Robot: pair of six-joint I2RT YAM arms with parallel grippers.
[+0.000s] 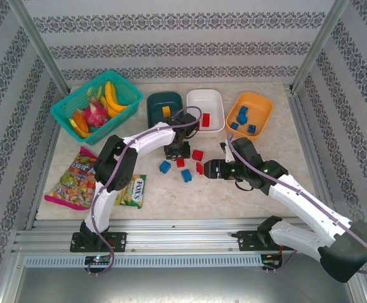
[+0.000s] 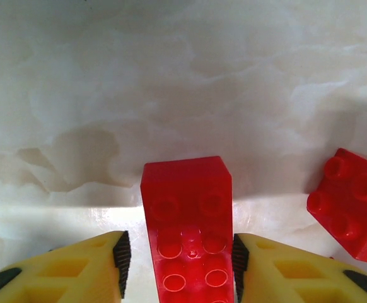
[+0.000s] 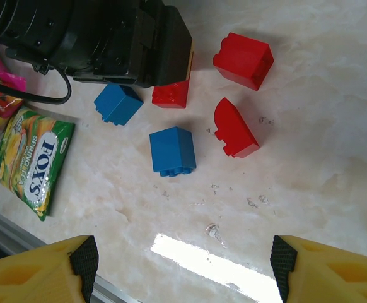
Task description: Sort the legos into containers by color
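left claw (image 2: 178,255) partly open, astride a long red lego (image 2: 186,208) lying on the bench (image 2: 171,76), one pad (image 2: 238,265) touching it | square red lego (image 2: 350,211) near its right | right claw (image 3: 183,259) wide open, empty, further right | white tub (image 1: 202,101) beyond it

The left arm (image 1: 117,165) reaches forward, and the left gripper (image 2: 180,255) points straight down with its jaws a little apart. The right arm (image 1: 300,197) bends inward, and the right gripper (image 3: 183,259) has its jaws spread wide.
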